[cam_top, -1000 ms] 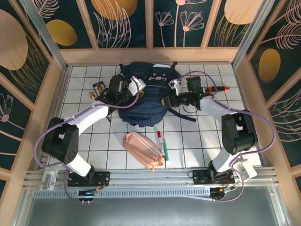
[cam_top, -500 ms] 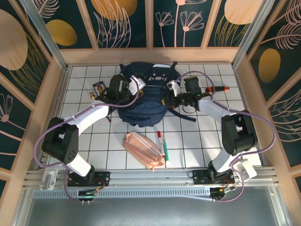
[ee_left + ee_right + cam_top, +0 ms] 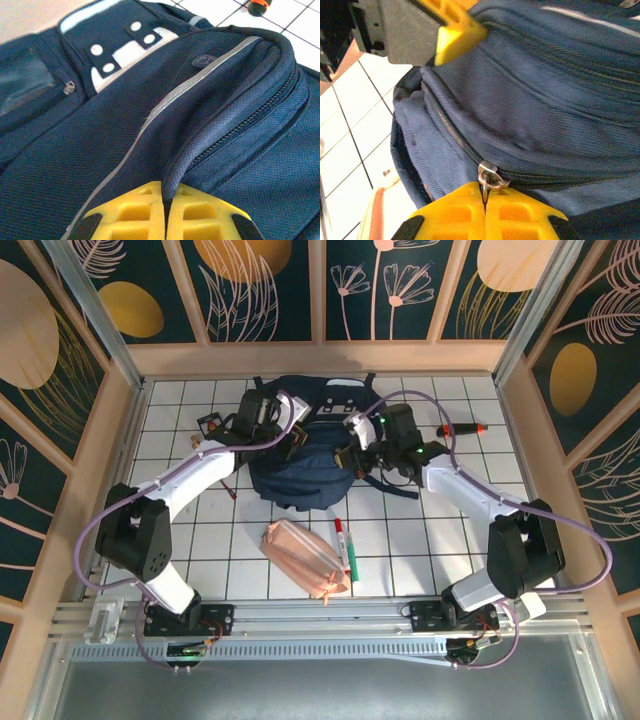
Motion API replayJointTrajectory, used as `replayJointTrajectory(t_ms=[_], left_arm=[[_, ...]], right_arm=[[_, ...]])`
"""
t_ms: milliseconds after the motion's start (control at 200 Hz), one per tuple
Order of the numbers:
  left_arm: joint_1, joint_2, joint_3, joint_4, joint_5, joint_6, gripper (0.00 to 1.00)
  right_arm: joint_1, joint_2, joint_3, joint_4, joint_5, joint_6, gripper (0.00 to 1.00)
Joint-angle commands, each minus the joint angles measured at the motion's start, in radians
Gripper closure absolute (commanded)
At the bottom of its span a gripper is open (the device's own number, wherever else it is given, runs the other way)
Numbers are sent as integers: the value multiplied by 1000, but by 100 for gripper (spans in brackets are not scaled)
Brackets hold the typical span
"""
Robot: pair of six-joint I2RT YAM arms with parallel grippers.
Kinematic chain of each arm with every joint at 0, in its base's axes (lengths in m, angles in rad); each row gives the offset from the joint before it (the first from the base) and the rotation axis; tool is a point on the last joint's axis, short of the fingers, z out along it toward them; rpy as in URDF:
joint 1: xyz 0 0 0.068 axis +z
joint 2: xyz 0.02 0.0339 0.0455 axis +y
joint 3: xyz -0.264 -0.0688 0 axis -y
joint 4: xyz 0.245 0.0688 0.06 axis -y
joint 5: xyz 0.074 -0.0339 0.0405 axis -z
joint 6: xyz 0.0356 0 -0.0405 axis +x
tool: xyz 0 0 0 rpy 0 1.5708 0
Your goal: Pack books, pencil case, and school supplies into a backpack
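Wooden walls (image 3: 128, 430) close the white tiled table (image 3: 450, 530) in on the left, far and right sides. The backpack (image 3: 300, 480) lies at the far middle, its top close to the back wall. Bare tiles lie to the near right, along the near left, and in a strip between the backpack's near edge and the pencil case (image 3: 305, 558). The pencil case lies near the table's front middle, with the marker pen (image 3: 345, 546) just beside its right side, red cap pointing away. A red-and-black handled tool (image 3: 462, 430) lies right of the backpack, beyond the right forearm. A small black card (image 3: 210, 424) sits left of it, close under the left arm. Both arms reach in over the backpack, their purple cables (image 3: 440, 405) looping above it and crowding the far middle. Left gripper (image 3: 165, 195): yellow fingers pressed together, pinching a raised fold of backpack fabric beside a zipper line. Right gripper (image 3: 485, 197): fingers pressed together on the metal zipper pull (image 3: 487, 176) at the pack's lower edge. The arms cover much of the backpack's upper face in the top view. The card's detail is too small to read. In the right wrist view the pencil case is cut off at the bottom left corner.
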Motion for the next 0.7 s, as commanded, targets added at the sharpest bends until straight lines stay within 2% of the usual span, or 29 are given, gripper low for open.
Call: replayJointTrajectory(t_ms=[0, 85, 175, 305, 365, 495, 535, 696], left_arm=[[8, 27, 75, 19, 57, -96, 100], [8, 37, 103, -8, 104, -85, 100], [8, 39, 135, -59, 96, -74, 100], [8, 39, 170, -110, 114, -92, 100], [9, 66, 191, -128, 137, -102, 100], [8, 89, 247, -181, 135, -95, 100], [8, 87, 253, -194, 114, -75, 100], [8, 119, 328, -279, -27, -48, 100]], right_arm=[[98, 31, 58, -21, 8, 37, 100], [153, 61, 82, 10, -4, 71, 100], [184, 65, 94, 40, -30, 98, 100], [219, 93, 111, 75, 38, 166, 100], [249, 114, 113, 108, 26, 195, 100], [275, 103, 82, 180, -154, 200, 100], [263, 104, 89, 149, -216, 182, 100], [218, 137, 184, -134, -283, 95, 100]])
